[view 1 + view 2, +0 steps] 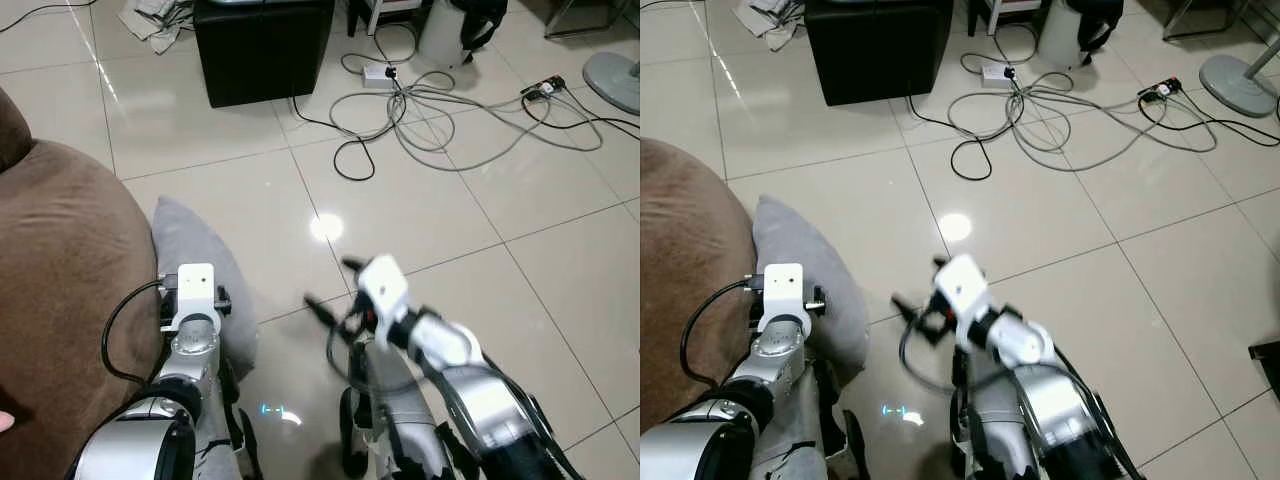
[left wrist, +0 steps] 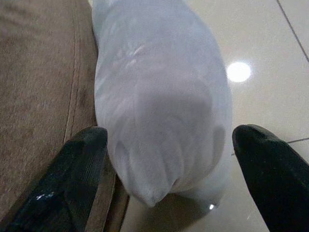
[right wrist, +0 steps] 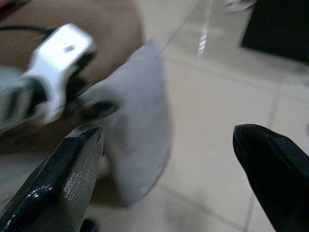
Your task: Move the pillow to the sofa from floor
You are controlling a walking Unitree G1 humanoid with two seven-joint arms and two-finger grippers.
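The left gripper (image 2: pixel 169 179) hangs low over the near end of the pillow (image 1: pixel 200 270), its two black fingers (image 2: pixel 79 169) spread wide, one on the sofa side and one on the floor side, with nothing pinched between them. From the head camera its white wrist block sits just above the pillow's near part, a black cable looping off it to the left.

The right gripper (image 3: pixel 169 179) is out over the bare tiles to the right of the pillow, also spread wide and empty. Its fingers point left toward the pillow and the left arm, which appear blurred in its wrist view.

The pillow is pale grey and plump. It lies on the floor on its long edge, leaning against the side of the brown sofa (image 1: pixel 60 300), which takes up the left of the scene. Its far tip points away from the robot.

The glossy beige tile floor (image 1: pixel 450 230) carries a bright lamp reflection just right of the pillow. Farther off stand a black ottoman (image 1: pixel 262 48), a tangle of grey and black cables (image 1: pixel 440 110) with a power strip (image 1: pixel 378 71), and crumpled cloth (image 1: pixel 155 20) at the far left. A fan base (image 1: pixel 612 80) sits at the far right.
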